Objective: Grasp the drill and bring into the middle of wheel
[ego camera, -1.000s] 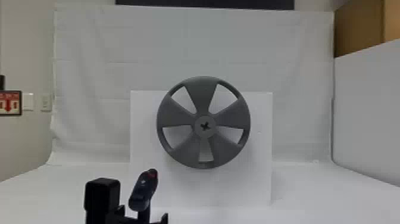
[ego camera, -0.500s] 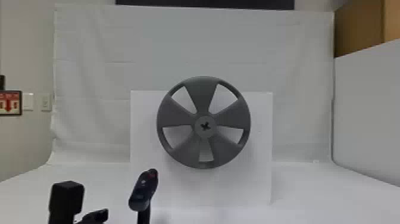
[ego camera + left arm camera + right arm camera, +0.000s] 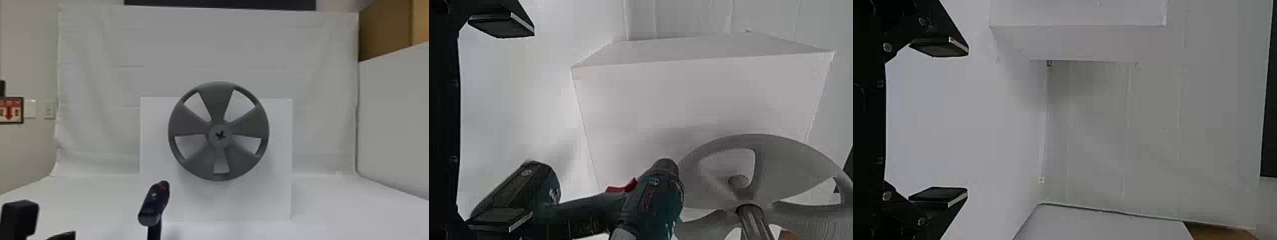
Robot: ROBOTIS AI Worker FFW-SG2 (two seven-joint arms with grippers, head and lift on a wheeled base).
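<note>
Both left gripper (image 3: 531, 123) and right gripper (image 3: 967, 120) have parted, empty jaws. Grasping comes first: left must straddle the drill (image 3: 154, 204), head view's lower left

The wheel (image 3: 249, 126) is upright in front of the block (image 3: 153, 159), which stands on the table (image 3: 335, 207) before the backdrop (image 3: 207, 48). The drill (image 3: 153, 204) is nearer the robot, to the left of the wheel and lower in the head view. A partition (image 3: 395, 111) borders the table's right side with a box (image 3: 383, 35) above its edge, and a sign (image 3: 16, 119) is on the wall (image 3: 28, 153) at left.
</note>
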